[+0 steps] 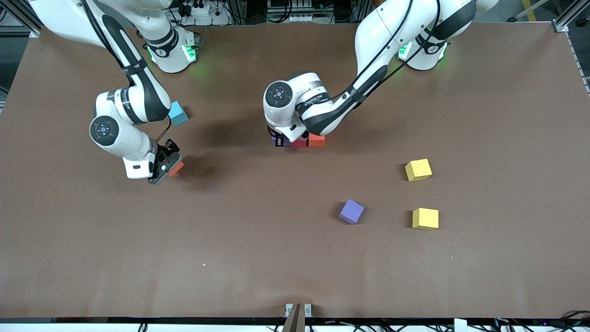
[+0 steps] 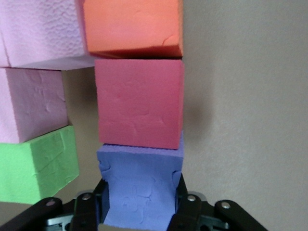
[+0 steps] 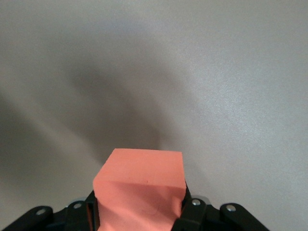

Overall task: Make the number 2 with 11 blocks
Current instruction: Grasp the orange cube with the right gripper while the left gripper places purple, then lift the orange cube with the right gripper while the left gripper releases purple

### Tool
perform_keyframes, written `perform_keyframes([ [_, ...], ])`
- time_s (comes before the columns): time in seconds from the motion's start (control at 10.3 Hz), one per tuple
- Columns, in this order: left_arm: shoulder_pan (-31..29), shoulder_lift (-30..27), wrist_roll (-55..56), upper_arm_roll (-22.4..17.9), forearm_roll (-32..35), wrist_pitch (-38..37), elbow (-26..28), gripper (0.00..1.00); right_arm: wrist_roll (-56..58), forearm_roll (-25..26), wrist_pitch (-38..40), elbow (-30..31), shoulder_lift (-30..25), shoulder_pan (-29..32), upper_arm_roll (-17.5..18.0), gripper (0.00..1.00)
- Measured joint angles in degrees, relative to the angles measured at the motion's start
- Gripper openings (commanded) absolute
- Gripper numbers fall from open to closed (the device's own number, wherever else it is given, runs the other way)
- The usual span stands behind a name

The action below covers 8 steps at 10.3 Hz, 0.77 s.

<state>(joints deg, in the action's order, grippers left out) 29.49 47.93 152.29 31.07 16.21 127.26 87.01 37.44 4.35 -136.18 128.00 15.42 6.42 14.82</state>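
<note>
Front view: I'd lower the left gripper (image 1: pixel 282 140) straight down at the cluster (image 1: pixel 299 139) mid-table; the right gripper (image 1: pixel 167 165) hangs almost straight down over bare table. Left wrist view: jaws clamp the purple block (image 2: pixel 140 185) touching the red block (image 2: pixel 139 109) — release only once flush. Right wrist view: jaws grip an orange block (image 3: pixel 140 190)

My brown table (image 1: pixel 295 276) carries a cluster just at twelve o'clock from its middle: a purple block (image 2: pixel 139 187), a red block (image 2: pixel 139 108) and an orange block (image 2: pixel 132 26) in a touching row, with a green block (image 2: pixel 36 166) and two pink blocks (image 2: pixel 31 103) beside them. A light-blue cube (image 1: pixel 178 114) sits at ten o'clock. A loose purple cube (image 1: pixel 351 211) lies at four o'clock. One yellow cube (image 1: pixel 418 169) is at three o'clock and a second yellow cube (image 1: pixel 425 218) at four.
</note>
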Motion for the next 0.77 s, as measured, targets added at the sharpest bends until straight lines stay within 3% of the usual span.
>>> perform_keyframes([
  [0.1,0.01,0.07,0.0,-0.4,0.0,0.0,0.0,0.61,0.0,0.0,0.0,0.0,0.0,0.0,0.0,0.4],
  [0.19,0.12,0.26,0.0,-0.67,0.0,0.03,0.0,1.0,0.0,0.0,0.0,0.0,0.0,0.0,0.0,0.4],
  [0.77,0.6,-0.3,-0.02,-0.88,0.0,0.31,-1.79,1.0,0.0,0.0,-0.01,-0.08,0.0,-0.01,0.06,0.4],
])
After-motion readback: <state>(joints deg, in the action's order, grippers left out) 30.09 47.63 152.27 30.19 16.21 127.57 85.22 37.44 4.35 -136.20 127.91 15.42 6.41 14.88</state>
